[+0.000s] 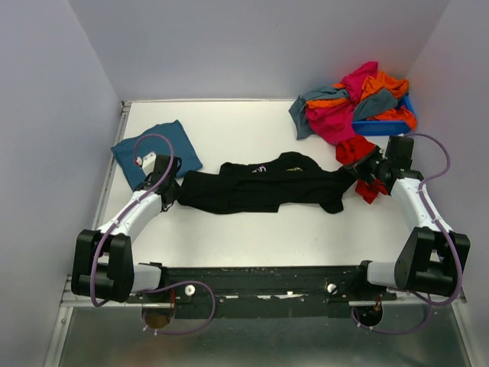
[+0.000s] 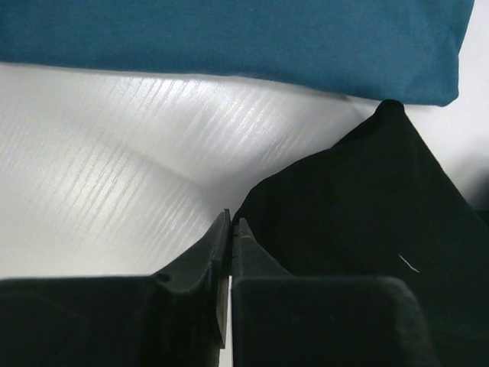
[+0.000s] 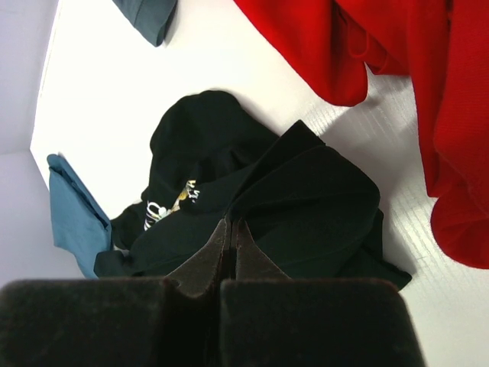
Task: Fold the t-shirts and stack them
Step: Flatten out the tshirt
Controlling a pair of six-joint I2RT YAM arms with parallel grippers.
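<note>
A black t-shirt (image 1: 260, 187) with a pale chest print lies bunched in a long strip across the middle of the table. My left gripper (image 1: 172, 191) is shut on its left end; in the left wrist view (image 2: 231, 222) the black cloth (image 2: 367, 206) meets the closed tips. My right gripper (image 1: 361, 174) is shut on its right end, and in the right wrist view (image 3: 231, 223) cloth folds (image 3: 321, 199) radiate from the tips. A folded teal-blue t-shirt (image 1: 157, 151) lies flat at the back left, also seen in the left wrist view (image 2: 229, 38).
A heap of magenta, orange and grey-blue t-shirts (image 1: 351, 103) spills over a small blue bin (image 1: 382, 126) at the back right. A red t-shirt (image 1: 353, 151) lies beside my right gripper, also in the right wrist view (image 3: 397, 46). Grey walls enclose the table.
</note>
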